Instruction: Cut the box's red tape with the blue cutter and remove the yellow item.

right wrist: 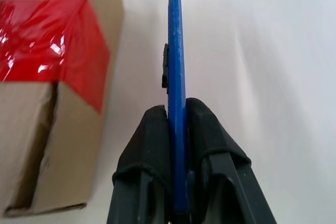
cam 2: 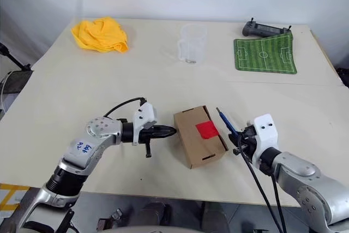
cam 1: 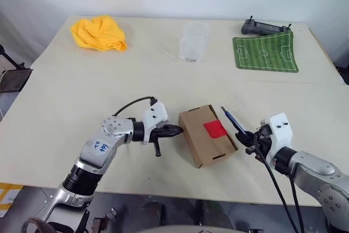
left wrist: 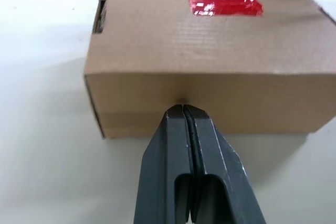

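The brown cardboard box [cam 1: 204, 135] lies near the table's front edge, between my two grippers. The red tape [cam 1: 215, 129] sits on its top and folds over the right side. My left gripper [cam 1: 177, 131] is shut with nothing in it. In the left wrist view its closed tips [left wrist: 182, 109] press against the box's [left wrist: 210, 51] left wall. My right gripper [cam 1: 246, 136] is shut on the blue cutter [cam 1: 233, 121]. The cutter [right wrist: 176, 51] points away along the box's right side, close to the red tape [right wrist: 47, 40] but apart from it. The yellow item is in plain view.
A crumpled yellow cloth [cam 1: 99, 33] lies at the back left. A clear plastic cup [cam 1: 193, 41] stands at the back middle. At the back right are a green football-field mat [cam 1: 265, 52] and a black controller [cam 1: 265, 27]. The table's front edge runs just behind both wrists.
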